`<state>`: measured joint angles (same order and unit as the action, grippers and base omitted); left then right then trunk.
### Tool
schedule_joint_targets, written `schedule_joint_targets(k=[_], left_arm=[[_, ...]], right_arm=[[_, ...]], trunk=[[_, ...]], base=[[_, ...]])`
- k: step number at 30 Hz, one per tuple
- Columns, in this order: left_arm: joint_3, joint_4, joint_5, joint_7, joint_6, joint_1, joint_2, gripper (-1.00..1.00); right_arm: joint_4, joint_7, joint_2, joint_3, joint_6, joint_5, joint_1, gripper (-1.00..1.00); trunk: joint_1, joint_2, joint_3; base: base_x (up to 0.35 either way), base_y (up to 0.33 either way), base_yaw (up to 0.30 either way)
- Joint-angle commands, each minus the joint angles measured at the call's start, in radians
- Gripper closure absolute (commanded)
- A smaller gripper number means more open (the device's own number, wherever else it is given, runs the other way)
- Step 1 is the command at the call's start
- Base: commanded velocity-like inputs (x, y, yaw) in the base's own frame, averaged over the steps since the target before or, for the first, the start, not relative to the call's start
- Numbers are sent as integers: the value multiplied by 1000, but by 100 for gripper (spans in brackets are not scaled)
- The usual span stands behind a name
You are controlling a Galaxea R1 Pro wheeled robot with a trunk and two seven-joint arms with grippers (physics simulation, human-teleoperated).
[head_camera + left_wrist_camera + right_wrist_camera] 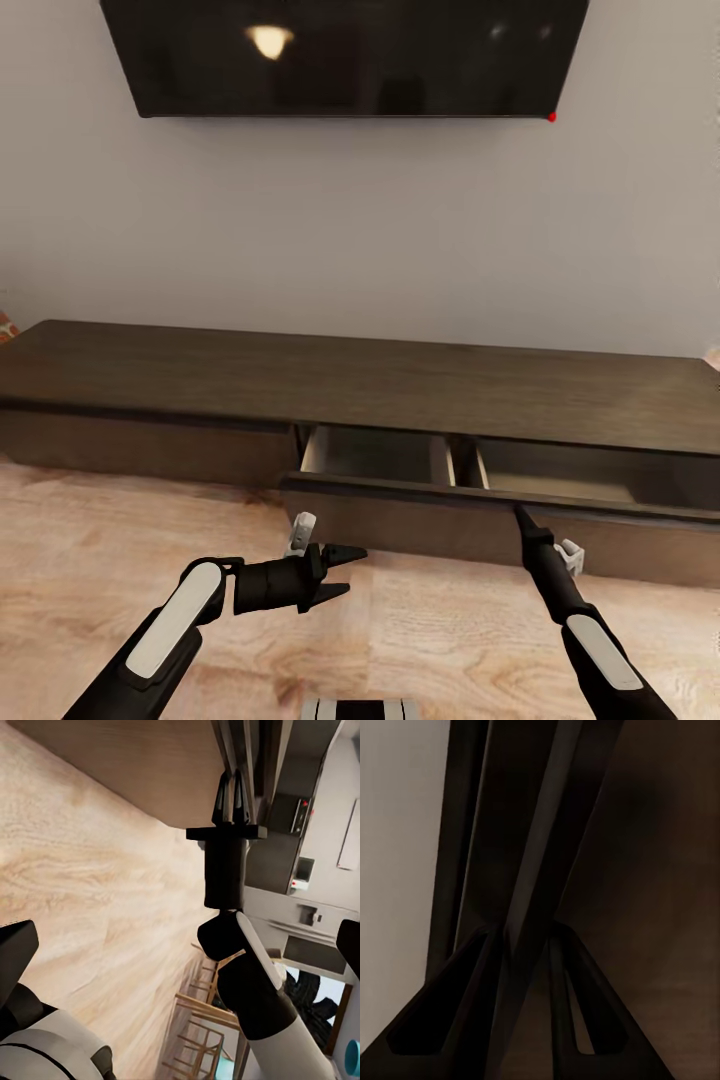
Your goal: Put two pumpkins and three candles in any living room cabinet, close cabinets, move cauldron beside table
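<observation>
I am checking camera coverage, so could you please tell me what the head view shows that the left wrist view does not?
Head view alone: the wall-mounted TV, the pale drawer insides of the open cabinet, and the left gripper, open above the floor. Left wrist view alone: wooden chairs and kitchen appliances in the distance. Both: the right gripper with its fingertips at the drawer front's edge, and the wood floor.

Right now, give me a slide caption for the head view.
Right hand at the front edge of the long dark-brown wooden TV cabinet's half-open drawer; left hand open above the pale wood floor.
</observation>
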<state>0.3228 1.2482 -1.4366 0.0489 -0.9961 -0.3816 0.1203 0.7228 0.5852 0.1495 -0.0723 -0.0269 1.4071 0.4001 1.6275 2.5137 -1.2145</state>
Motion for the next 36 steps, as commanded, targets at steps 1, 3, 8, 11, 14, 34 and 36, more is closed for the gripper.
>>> schedule_joint_targets(k=[1, 3, 8, 11, 14, 34, 36], left_arm=[[1, 0, 4, 5, -1, 0, 1, -100], [1, 0, 4, 5, -1, 0, 1, -100], [1, 0, 4, 5, -1, 0, 1, -100], [1, 0, 4, 5, -1, 0, 1, -100], [1, 0, 4, 5, -1, 0, 1, -100], [0, 0, 4, 5, -1, 0, 1, -100], [0, 0, 4, 5, -1, 0, 1, -100]], right_arm=[[-2, 10, 1, -27, -5, 23, 0, 100], [-2, 10, 1, -27, -5, 23, 0, 100], [-2, 10, 1, -27, -5, 23, 0, 100], [-2, 10, 1, -27, -5, 24, 0, 100], [-2, 10, 1, -27, -5, 24, 0, 100], [-2, 10, -1, -26, -5, 23, 0, 100], [-2, 10, -1, -26, -5, 23, 0, 100]], trunk=[[0, 0, -1], [0, 0, -1], [0, 0, -1], [0, 0, -1], [0, 0, -1], [0, 0, -1], [0, 0, -1]], base=[[-171, 0, 0], [-171, 0, 0], [-171, 0, 0], [-171, 0, 0], [-171, 0, 0], [-104, 0, 0], [-175, 0, 0]])
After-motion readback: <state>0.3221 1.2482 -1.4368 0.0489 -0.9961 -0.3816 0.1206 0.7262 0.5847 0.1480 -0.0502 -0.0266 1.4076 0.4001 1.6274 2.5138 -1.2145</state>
